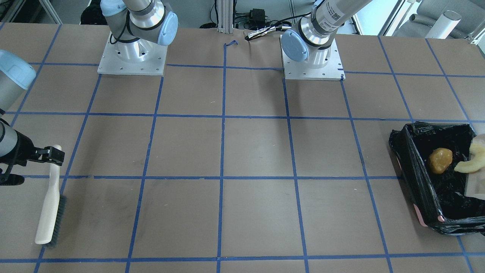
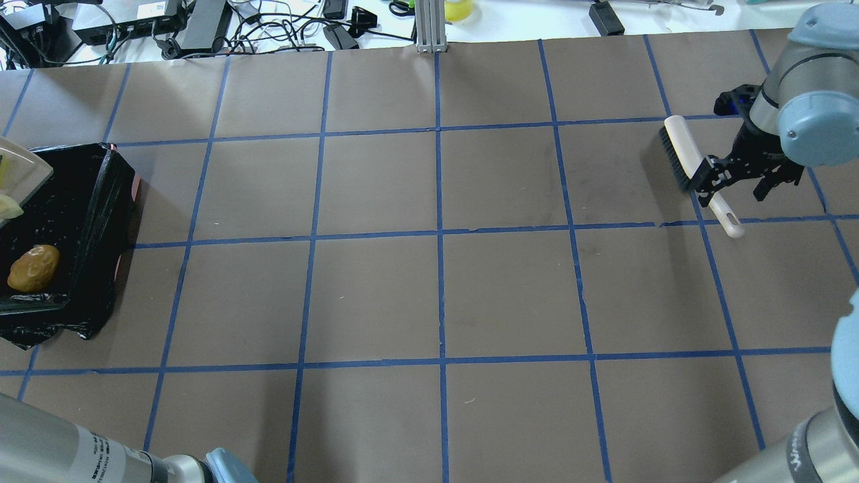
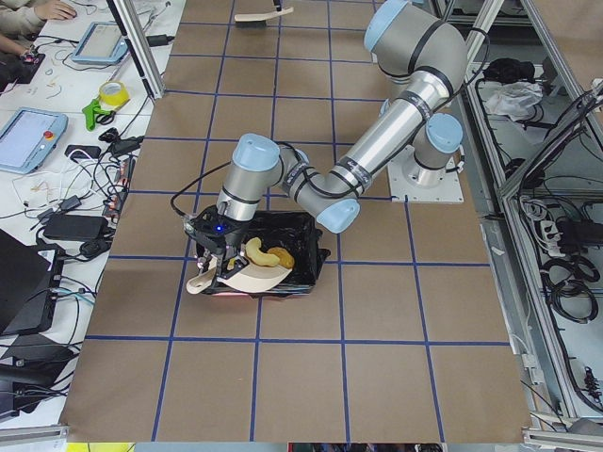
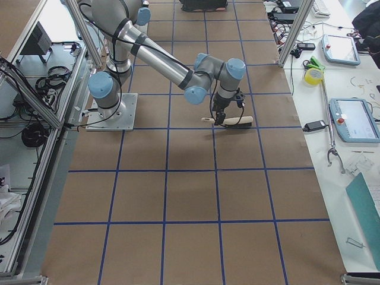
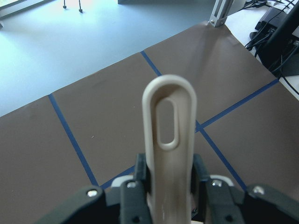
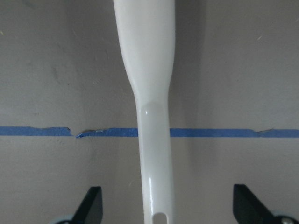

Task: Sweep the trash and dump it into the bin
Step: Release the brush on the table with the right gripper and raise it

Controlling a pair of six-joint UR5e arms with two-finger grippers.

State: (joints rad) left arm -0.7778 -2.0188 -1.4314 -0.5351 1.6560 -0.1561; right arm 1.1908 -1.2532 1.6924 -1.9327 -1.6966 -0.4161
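The bin [image 1: 413,170], lined with black plastic, stands at the table's end on my left side. Of the trash, a golden-brown lump [image 1: 440,160] lies inside it, and a pale rind slice [image 1: 471,159] sits at the lip of the beige dustpan [image 1: 475,182], which is tilted over the bin [image 3: 306,240]. My left gripper [image 5: 170,186] is shut on the dustpan's handle [image 5: 168,121]. The beige hand brush [image 1: 49,201] lies on the table at the far right end. My right gripper [image 6: 170,212] hovers open over its handle [image 6: 149,93], with the fingers wide apart and clear of it.
Brown paper with a blue tape grid [image 2: 439,235] covers the table. The two arm bases [image 1: 132,57] stand at its back edge. Cables and boxes [image 2: 201,27] lie beyond the far edge. A person's hand and tablets [image 3: 38,132] are at a side desk.
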